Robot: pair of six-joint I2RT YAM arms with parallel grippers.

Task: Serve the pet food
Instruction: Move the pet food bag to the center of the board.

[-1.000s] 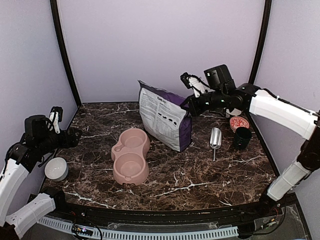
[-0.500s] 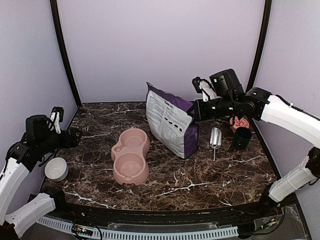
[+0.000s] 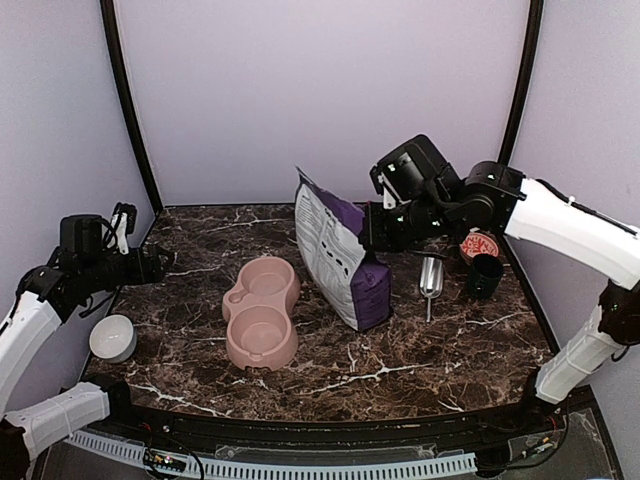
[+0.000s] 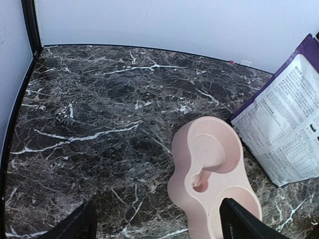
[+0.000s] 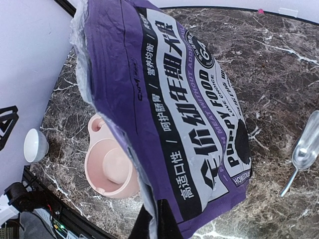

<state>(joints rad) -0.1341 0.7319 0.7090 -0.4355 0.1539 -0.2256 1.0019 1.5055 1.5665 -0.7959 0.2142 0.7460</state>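
No loose pet food shows in any view. The purple-and-white printed bag (image 3: pixel 338 258) stands upright at mid-table, turned edge-on to the top camera. My right gripper (image 3: pixel 374 228) is shut on the bag's side edge; in the right wrist view the black fingertips (image 5: pixel 155 221) pinch that edge, and the bag (image 5: pixel 194 114) fills the frame. The pink double bowl (image 3: pixel 262 312) lies just left of the bag, both wells bare (image 4: pixel 212 167). My left gripper (image 3: pixel 160 265) hovers over the table's left side, open with nothing between its fingers (image 4: pixel 84 225).
A metal scoop (image 3: pixel 431 277) lies right of the bag, also seen in the right wrist view (image 5: pixel 305 148). A black cup (image 3: pixel 485 277) and a red-patterned dish (image 3: pixel 477 243) sit at the far right. A small white bowl (image 3: pixel 112 337) stands at the near left edge.
My right arm has turned the bag edge-on, its hold staying shut. The left arm has shifted slightly up and to the right, still open.
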